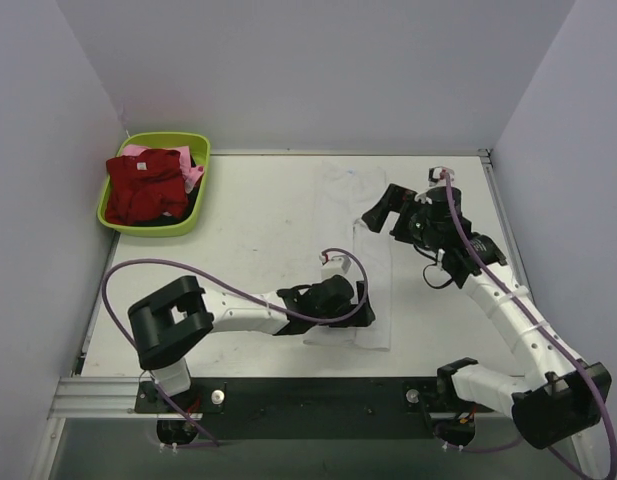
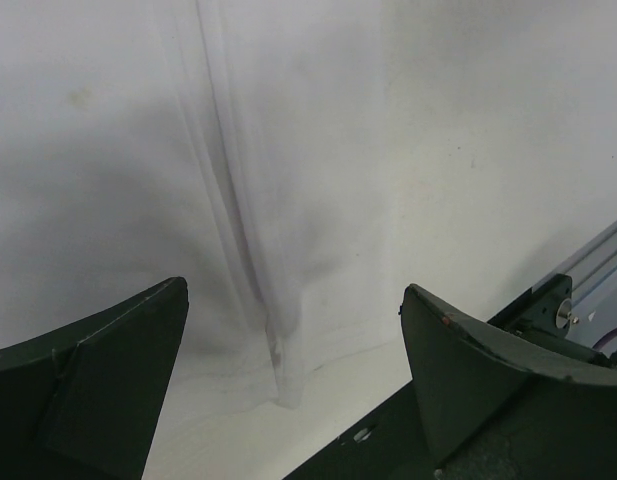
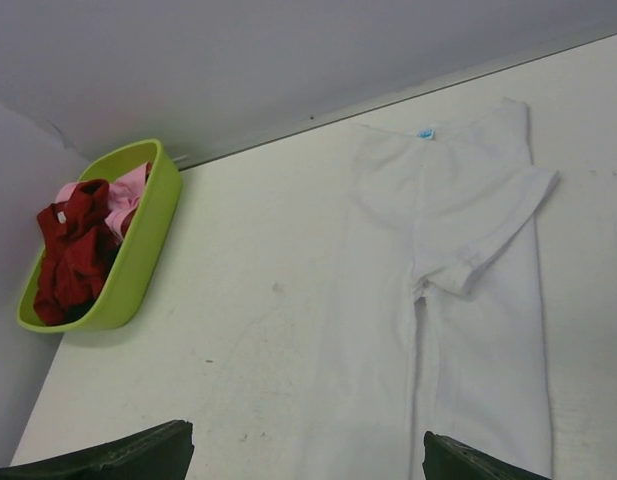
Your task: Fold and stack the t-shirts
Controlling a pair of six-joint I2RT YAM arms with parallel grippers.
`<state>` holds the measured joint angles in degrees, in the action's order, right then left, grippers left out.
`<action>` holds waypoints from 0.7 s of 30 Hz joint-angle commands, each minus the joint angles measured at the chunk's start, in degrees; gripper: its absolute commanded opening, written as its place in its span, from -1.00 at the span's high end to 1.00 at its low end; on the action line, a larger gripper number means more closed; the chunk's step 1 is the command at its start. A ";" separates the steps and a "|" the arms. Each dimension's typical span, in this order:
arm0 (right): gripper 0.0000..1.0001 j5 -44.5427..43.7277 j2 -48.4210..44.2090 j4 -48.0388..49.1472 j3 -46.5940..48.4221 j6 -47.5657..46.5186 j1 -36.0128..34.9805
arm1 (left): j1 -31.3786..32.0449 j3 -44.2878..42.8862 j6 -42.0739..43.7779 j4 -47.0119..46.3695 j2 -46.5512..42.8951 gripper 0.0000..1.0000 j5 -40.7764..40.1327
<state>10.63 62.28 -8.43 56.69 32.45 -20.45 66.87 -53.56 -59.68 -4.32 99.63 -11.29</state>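
Note:
The white t-shirt (image 1: pixel 348 190) lies flat on the table, folded lengthwise into a long strip with one sleeve sticking out past its side edge. Its blue neck label (image 3: pixel 425 133) is at the far end. My left gripper (image 1: pixel 364 306) is open low over the near hem, with the shirt's centre fold (image 2: pixel 273 330) between its fingers (image 2: pixel 118 370). My right gripper (image 1: pixel 380 210) is open and empty, raised above the far part of the shirt (image 3: pixel 468 300). The dark red shirt (image 1: pixel 143 185) and the pink shirt (image 1: pixel 193 177) lie crumpled in the lime-green basin (image 1: pixel 153 228).
The basin (image 3: pixel 138 250) stands at the far left corner against the wall. A black strip (image 2: pixel 388 440) and a metal rail (image 1: pixel 88 398) run along the near table edge, just past the shirt's hem. Grey walls close in the back and sides.

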 commanded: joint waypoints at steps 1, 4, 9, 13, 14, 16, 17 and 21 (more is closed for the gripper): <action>-1.00 -0.44 8.26 0.68 2.02 -2.21 1.37 | -0.34 -5.57 4.73 3.24 -8.03 -0.95 -0.04; -1.00 3.33 14.78 4.72 2.20 -0.90 2.60 | -0.34 -8.13 8.52 10.72 -15.59 -0.95 -3.11; -1.00 9.13 27.07 12.72 4.48 3.23 2.96 | -1.83 -7.61 12.04 20.81 -29.31 -0.95 -10.68; -1.00 12.91 33.51 16.42 7.38 4.99 2.34 | -7.96 -3.23 12.31 25.67 -37.48 -0.95 -12.70; -1.00 13.27 34.56 17.38 7.82 5.34 1.65 | -9.12 -1.04 12.48 26.72 -40.54 -0.95 -12.62; -1.00 13.80 37.11 17.92 9.14 5.61 0.59 | -11.75 1.17 12.40 27.78 -43.28 -0.95 -11.57; -1.00 13.80 38.95 17.74 10.80 5.61 -0.03 | -14.29 2.92 12.48 28.22 -45.47 -0.95 -11.04; -1.00 13.89 43.79 17.39 15.02 5.52 -2.84 | -19.31 4.86 13.71 29.89 -48.22 -0.95 -9.19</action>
<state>22.31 103.33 5.91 66.48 37.43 -20.69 51.44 -50.11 -48.31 21.23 53.15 -21.93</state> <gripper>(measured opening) 0.999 0.975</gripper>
